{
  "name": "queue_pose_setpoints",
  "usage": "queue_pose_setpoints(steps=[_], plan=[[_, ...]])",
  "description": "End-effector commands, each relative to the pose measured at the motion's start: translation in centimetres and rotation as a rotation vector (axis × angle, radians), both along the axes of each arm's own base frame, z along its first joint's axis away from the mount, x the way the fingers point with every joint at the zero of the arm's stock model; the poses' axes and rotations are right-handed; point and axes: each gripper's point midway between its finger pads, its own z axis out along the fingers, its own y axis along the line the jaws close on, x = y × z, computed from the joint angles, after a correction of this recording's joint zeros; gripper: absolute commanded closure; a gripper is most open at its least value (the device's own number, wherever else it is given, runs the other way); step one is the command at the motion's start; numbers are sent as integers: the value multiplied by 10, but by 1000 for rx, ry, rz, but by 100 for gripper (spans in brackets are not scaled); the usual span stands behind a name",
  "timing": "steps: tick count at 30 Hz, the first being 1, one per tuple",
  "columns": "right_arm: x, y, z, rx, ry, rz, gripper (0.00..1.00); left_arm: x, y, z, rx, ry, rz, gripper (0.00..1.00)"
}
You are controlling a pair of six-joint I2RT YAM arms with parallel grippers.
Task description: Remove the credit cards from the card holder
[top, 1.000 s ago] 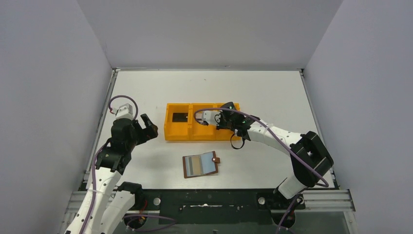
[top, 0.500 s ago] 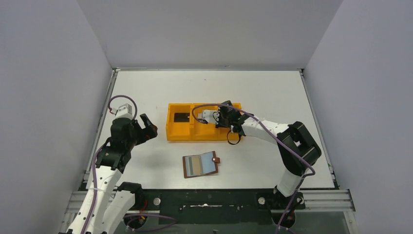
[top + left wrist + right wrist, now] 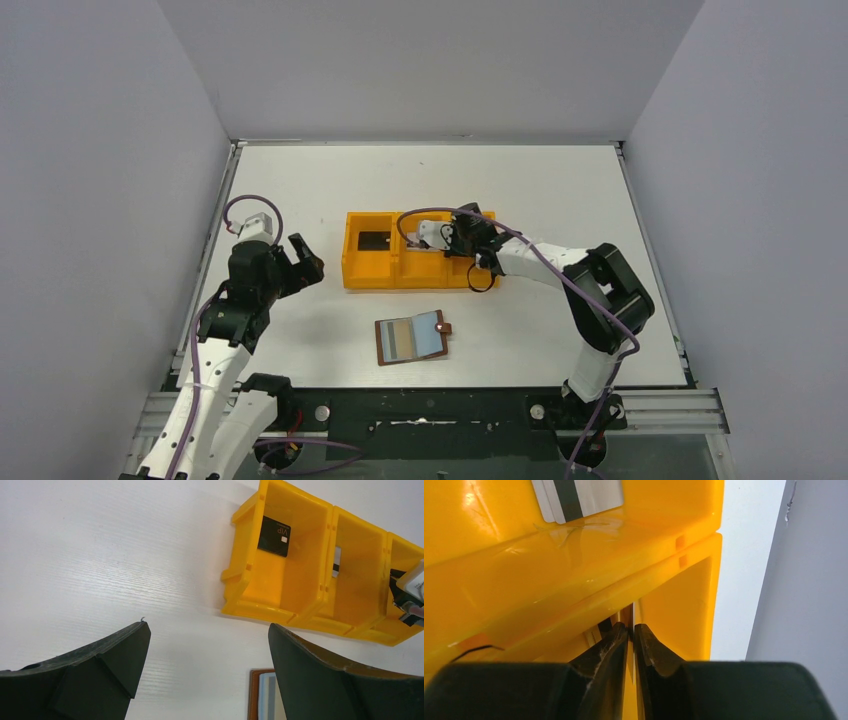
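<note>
The card holder [image 3: 412, 338] lies open on the table in front of the orange tray [image 3: 352, 272]; its corner shows in the left wrist view [image 3: 259, 696]. A black card [image 3: 372, 240] lies in the tray's left compartment [image 3: 274, 536]. A silvery grey card [image 3: 576, 497] lies in the middle compartment. My right gripper [image 3: 462, 238] is down in the right compartment. Its jaws [image 3: 631, 626] are shut on a thin tan-gold card [image 3: 633, 611] seen edge-on. My left gripper [image 3: 302, 263] is open and empty, left of the tray [image 3: 208, 626].
The tray's orange walls [image 3: 574, 575] stand close around my right fingers. Grey walls enclose the table on three sides. Bare white table [image 3: 300, 330] lies between my left gripper and the card holder.
My right gripper has shifted slightly left and back over the tray's right compartment, and the arm's elbow has drawn in. The left arm and the card holder have not moved.
</note>
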Motion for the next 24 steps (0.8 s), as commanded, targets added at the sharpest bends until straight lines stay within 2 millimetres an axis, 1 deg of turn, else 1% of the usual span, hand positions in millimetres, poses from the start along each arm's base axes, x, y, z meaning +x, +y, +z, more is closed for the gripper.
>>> queue_pose_setpoints(steps=[1, 5, 10, 15, 20, 24], plan=[[6, 7, 6, 20, -4, 24, 85, 10, -2, 15, -4, -67, -15, 10], [2, 2, 6, 11, 2, 17, 82, 10, -2, 14, -6, -63, -18, 10], [2, -3, 12, 24, -3, -2, 75, 10, -3, 14, -8, -62, -19, 10], [10, -12, 10, 6, -37, -58, 73, 11, -3, 13, -9, -62, -21, 10], [11, -9, 4, 17, -20, -62, 70, 10, -3, 13, -7, -60, -18, 10], [14, -7, 3, 37, -29, -72, 69, 11, -3, 11, -8, -54, -21, 10]])
